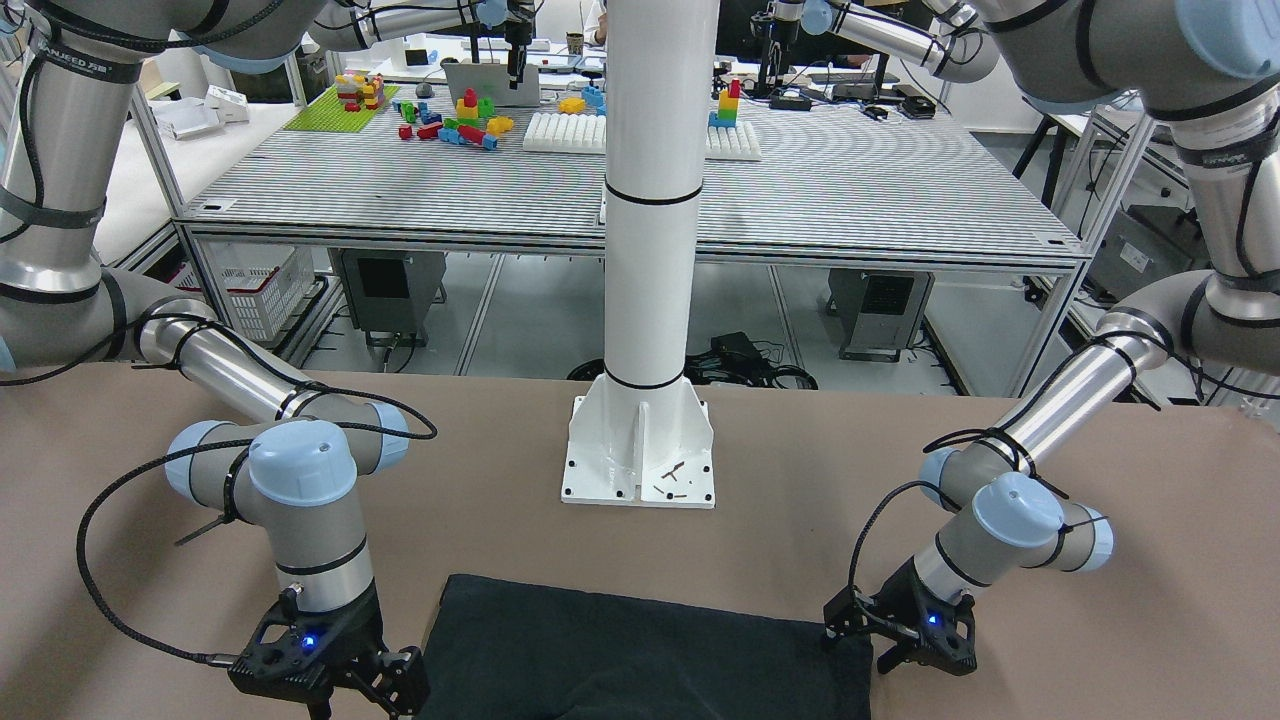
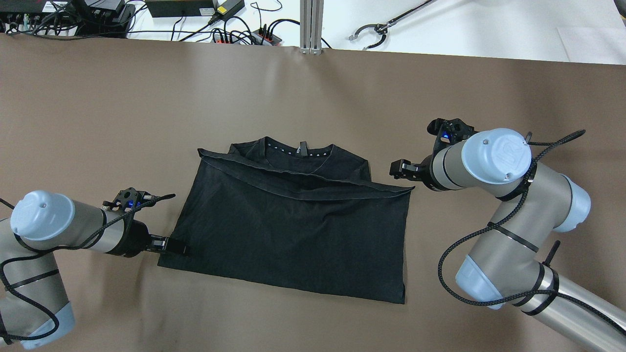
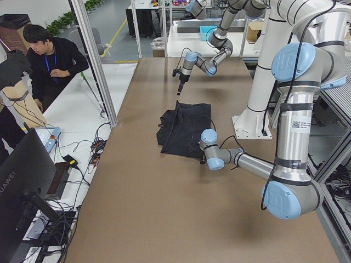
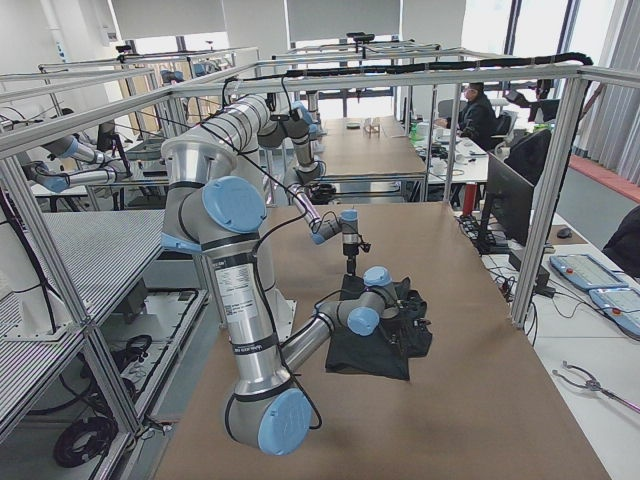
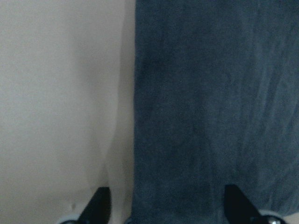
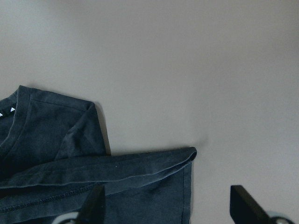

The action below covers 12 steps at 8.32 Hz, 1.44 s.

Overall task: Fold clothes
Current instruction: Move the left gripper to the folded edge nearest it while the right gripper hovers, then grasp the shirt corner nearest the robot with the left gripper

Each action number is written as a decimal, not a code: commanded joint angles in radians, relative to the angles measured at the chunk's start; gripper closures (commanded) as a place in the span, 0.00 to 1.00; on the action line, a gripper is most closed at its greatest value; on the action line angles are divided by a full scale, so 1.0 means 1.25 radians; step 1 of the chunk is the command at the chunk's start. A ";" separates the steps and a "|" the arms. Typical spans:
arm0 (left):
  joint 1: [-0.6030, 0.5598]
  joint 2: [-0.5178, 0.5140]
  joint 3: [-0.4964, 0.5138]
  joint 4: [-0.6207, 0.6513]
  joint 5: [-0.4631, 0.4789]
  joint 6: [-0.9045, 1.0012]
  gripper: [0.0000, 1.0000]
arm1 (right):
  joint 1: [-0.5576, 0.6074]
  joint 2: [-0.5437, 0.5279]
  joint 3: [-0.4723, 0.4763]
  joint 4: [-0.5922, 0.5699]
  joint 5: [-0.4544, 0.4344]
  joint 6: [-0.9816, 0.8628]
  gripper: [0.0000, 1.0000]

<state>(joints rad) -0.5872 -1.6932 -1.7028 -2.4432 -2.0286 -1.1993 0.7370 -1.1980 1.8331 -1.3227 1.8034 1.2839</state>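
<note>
The clothes (image 2: 293,230) are one black T-shirt, lying mid-table with its lower part folded up toward the collar (image 2: 301,149). My left gripper (image 2: 172,245) is low at the shirt's near left edge and open. In the left wrist view one of its fingertips (image 5: 99,205) is over bare table and the other over the clothes (image 5: 205,102). My right gripper (image 2: 402,168) is open beside the folded hem's right corner (image 6: 190,152), a little apart from it. The front view shows the left gripper (image 1: 858,632) and the right gripper (image 1: 395,682) flanking the clothes (image 1: 640,650).
The white pillar's base plate (image 1: 640,455) is bolted to the brown table (image 2: 122,107) behind the shirt. Cables and power strips (image 2: 220,29) lie past the far edge. A person (image 3: 52,57) stands beside the table near a monitor (image 3: 24,181).
</note>
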 commanded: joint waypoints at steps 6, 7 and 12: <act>0.018 0.046 -0.062 -0.003 0.005 0.000 1.00 | -0.002 0.000 -0.001 0.000 -0.001 0.001 0.06; 0.012 0.059 -0.072 -0.003 0.004 0.001 1.00 | -0.002 0.000 -0.001 0.000 -0.001 0.001 0.06; -0.137 -0.150 0.065 0.146 0.004 0.078 1.00 | -0.009 0.000 -0.002 0.000 0.000 0.011 0.06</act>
<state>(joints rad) -0.6754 -1.7146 -1.7246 -2.3761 -2.0210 -1.1591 0.7280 -1.1980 1.8315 -1.3223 1.8031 1.2910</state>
